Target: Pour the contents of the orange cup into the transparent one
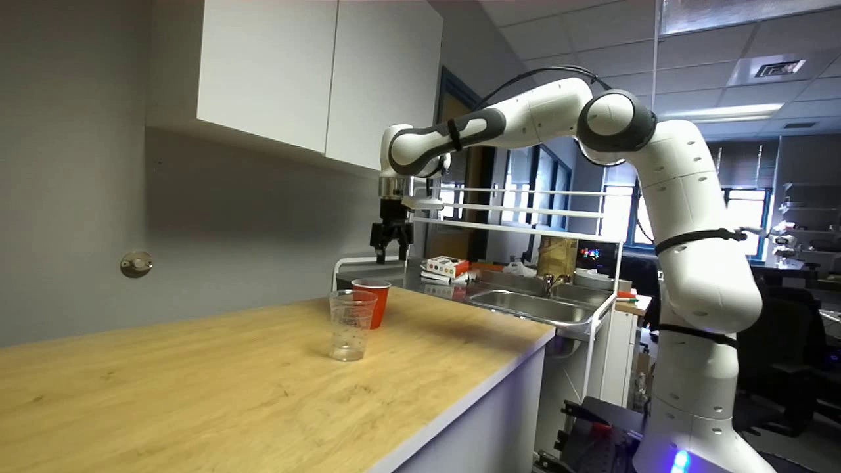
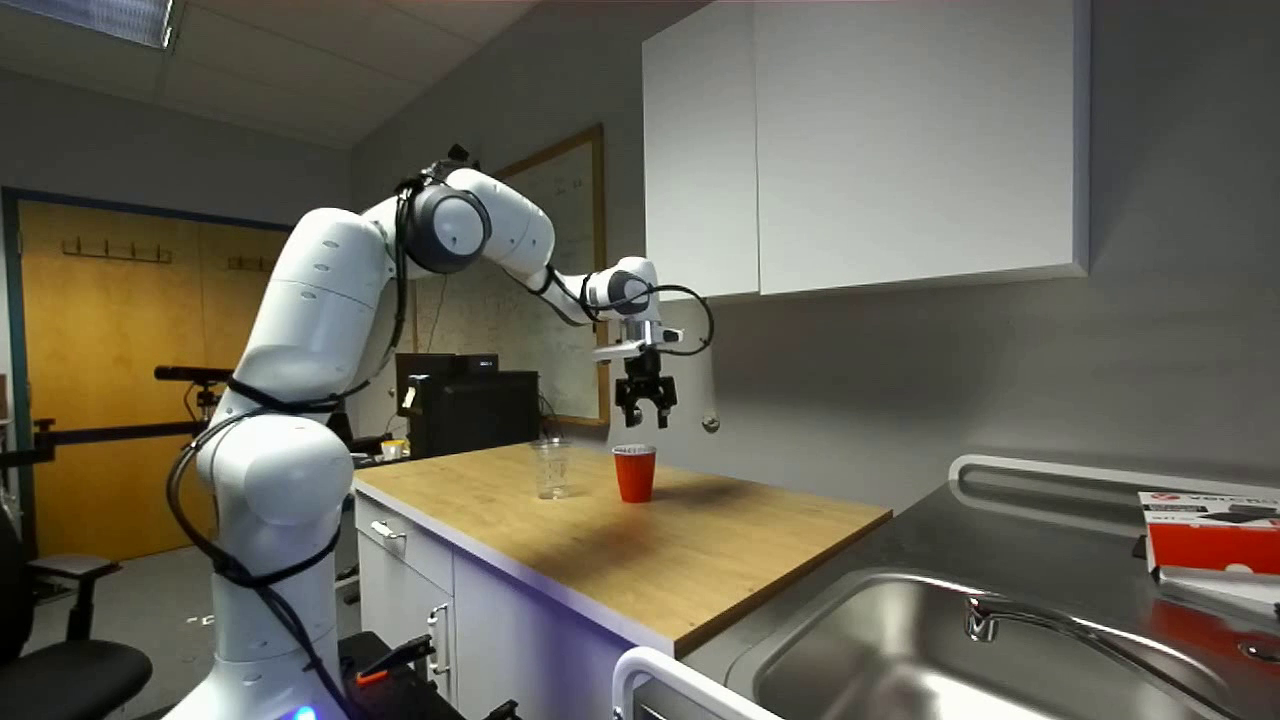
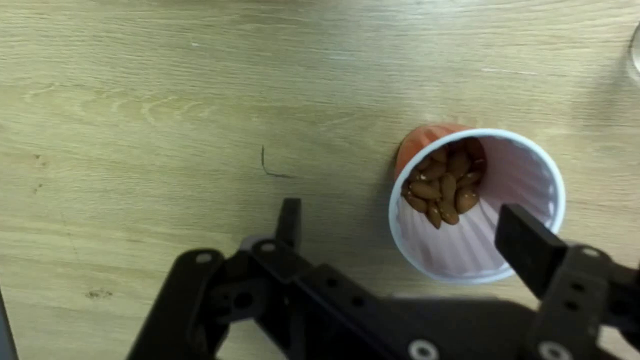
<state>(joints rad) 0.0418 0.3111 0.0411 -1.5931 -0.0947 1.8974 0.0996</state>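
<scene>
The orange cup (image 1: 380, 314) stands upright on the wooden counter in both exterior views (image 2: 635, 476). In the wrist view the orange cup (image 3: 520, 165) shows its pale rim and several almonds (image 3: 445, 187) at its bottom. The transparent cup (image 1: 349, 332) stands upright a short way from it, also in both exterior views (image 2: 551, 470). Only a sliver of the transparent cup (image 3: 636, 55) shows at the wrist view's right edge. My gripper (image 1: 391, 256) points down above the orange cup (image 2: 648, 416), apart from it. In the wrist view my gripper (image 3: 400, 217) is open and empty.
A white wall cabinet (image 1: 276, 72) hangs above the counter (image 2: 700, 545). A metal sink (image 2: 850, 660) with a faucet (image 2: 985, 625) adjoins the counter. A white and orange box (image 2: 1210, 545) lies by the sink. A white metal frame (image 1: 512, 226) stands beside the sink.
</scene>
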